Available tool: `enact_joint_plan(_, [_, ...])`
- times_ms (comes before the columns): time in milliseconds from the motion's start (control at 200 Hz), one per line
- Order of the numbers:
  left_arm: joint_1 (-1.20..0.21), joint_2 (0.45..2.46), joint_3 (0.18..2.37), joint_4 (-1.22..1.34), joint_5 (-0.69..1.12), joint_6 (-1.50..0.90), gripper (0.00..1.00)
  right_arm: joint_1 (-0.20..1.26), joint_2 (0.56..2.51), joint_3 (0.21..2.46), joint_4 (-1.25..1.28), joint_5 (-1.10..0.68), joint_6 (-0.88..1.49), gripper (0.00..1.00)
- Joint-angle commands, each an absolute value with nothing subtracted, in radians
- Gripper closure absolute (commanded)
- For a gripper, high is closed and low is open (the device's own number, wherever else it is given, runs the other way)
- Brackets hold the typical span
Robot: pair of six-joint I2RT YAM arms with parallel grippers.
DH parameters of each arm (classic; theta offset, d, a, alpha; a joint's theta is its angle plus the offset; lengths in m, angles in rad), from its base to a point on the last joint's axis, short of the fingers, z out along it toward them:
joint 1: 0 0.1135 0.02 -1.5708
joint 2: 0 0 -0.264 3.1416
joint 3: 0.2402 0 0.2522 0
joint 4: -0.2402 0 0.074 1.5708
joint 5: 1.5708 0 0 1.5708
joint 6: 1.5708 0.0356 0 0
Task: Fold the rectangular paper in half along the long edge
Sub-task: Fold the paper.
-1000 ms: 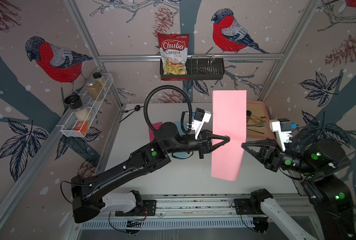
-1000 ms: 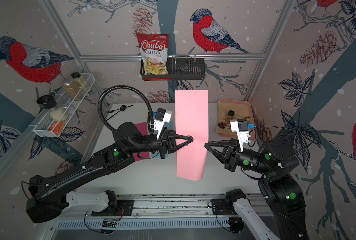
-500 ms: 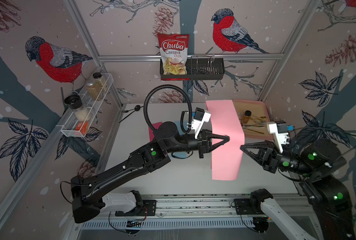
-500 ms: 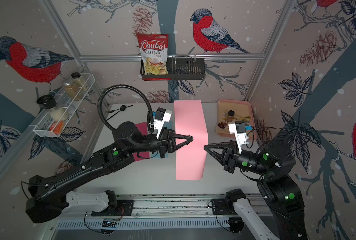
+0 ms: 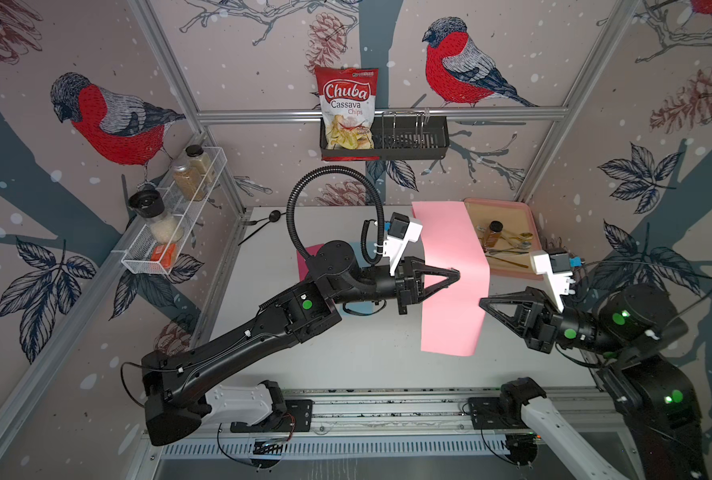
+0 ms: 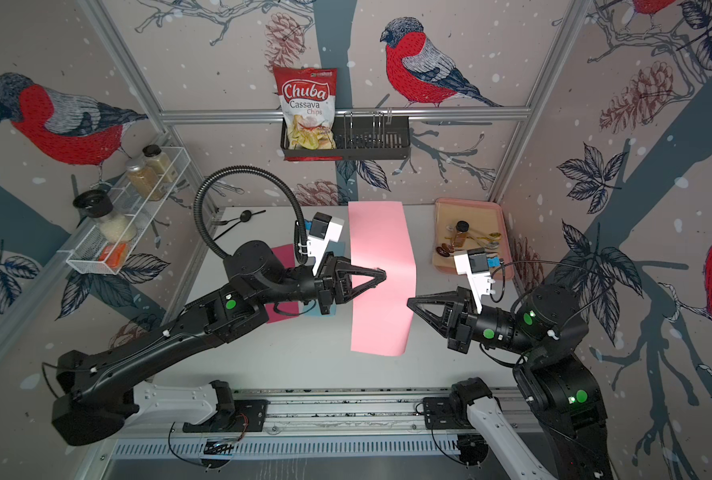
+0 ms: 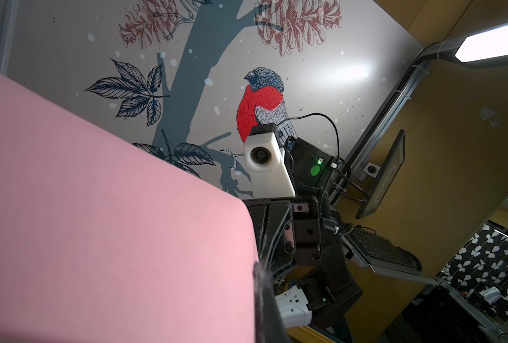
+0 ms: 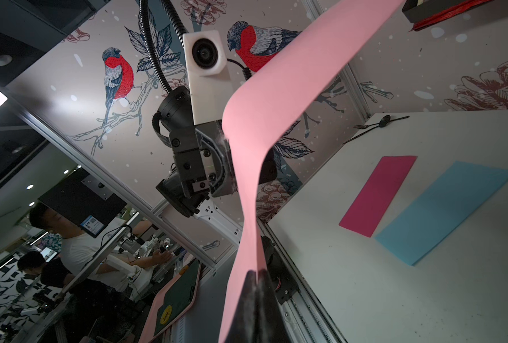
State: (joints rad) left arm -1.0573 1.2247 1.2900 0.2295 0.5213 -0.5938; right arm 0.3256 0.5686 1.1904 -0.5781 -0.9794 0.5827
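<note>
The rectangular pink paper [image 5: 449, 245] [image 6: 381, 237] hangs in the air over the table, long edges running near to far. My left gripper [image 5: 456, 273] [image 6: 383, 274] is shut on its left long edge, about halfway along. My right gripper [image 5: 482, 300] [image 6: 409, 301] is shut on the opposite long edge, slightly nearer the front. In the right wrist view the paper [image 8: 276, 89] bows in a curve from my right gripper [image 8: 257, 274] up past the left one. In the left wrist view the paper [image 7: 113, 222] fills the left half of the picture.
A magenta sheet [image 8: 377, 194] and a blue sheet [image 8: 445, 210] lie flat on the table under the left arm. A tan tray [image 5: 499, 201] with a small bottle and cutlery sits at the back right. A spoon and fork [image 5: 273, 216] lie at the back left.
The paper's far end has dropped back and down from standing tall. The right gripper has shifted slightly left and lower at the paper's edge. The left gripper has stayed put.
</note>
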Motion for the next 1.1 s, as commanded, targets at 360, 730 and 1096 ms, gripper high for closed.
enact_joint_plan(360, [-1.042,1.232,1.305,0.264,0.519,-0.57,1.0,0.328,0.542,1.147,-0.548,-1.032,0.607,0.96])
enact_joint_plan(730, [-1.009,1.252,1.331,0.26,0.522,-0.558,1.0,0.331,0.525,1.12,-0.546,-1.051,0.612,0.92])
enact_joint_plan(1096, [-1.002,1.255,1.346,0.255,0.526,-0.557,1.0,0.339,0.518,1.115,-0.585,-1.025,0.593,0.88])
